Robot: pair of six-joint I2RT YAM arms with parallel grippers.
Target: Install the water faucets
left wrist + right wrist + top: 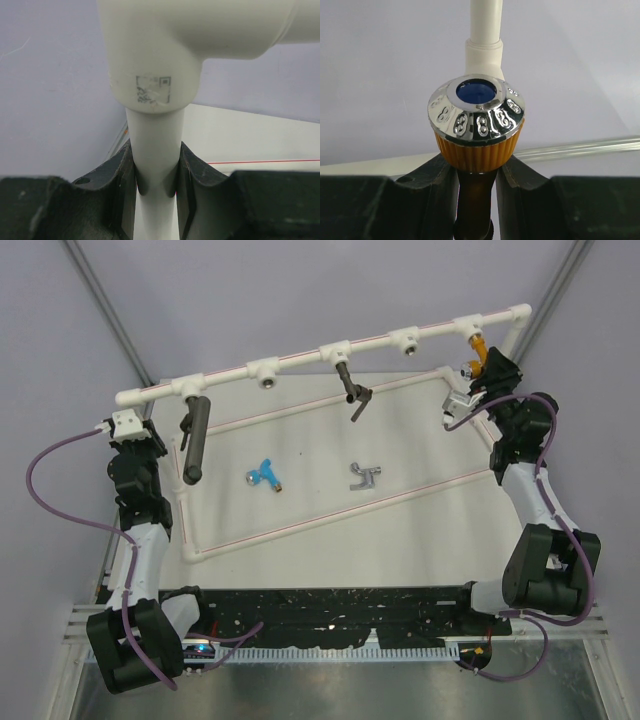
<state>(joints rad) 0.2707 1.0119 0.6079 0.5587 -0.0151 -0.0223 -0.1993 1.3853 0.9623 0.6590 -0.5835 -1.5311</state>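
Left gripper [156, 172]: at the far left corner of the frame, jaws closed snugly round the upright white post [154, 135] just under its elbow fitting [165, 45]; it steadies the frame and holds no faucet
Dark grey cylinder [192, 445]: hangs from the leftmost socket, just beside the left gripper
White pipe rail [300, 358]: crosses the back of the table [300, 440], rising from left to right, its round sockets facing the near side
Blue faucet [265, 475]: lies loose on the table left of centre, well apart from both grippers, nearer the left arm
Silver-grey faucet [365, 477]: lies loose just right of centre, roughly between the two arms
Orange-gold faucet [477, 140]: at the far right end of the rail, its long axis running from the right gripper up into the end socket [470, 330]; its chrome cap with a blue centre faces the wrist camera; how deep the thread sits I cannot tell
Right gripper [476, 187]: jaws closed on the orange-gold faucet's stem, just beneath the ribbed knob
Deciding relation: faucet and socket look lined up, so the next move is probably a twist about that axis
Room to move: the frame's right corner post stands close beside the right gripper; open table lies toward the near left
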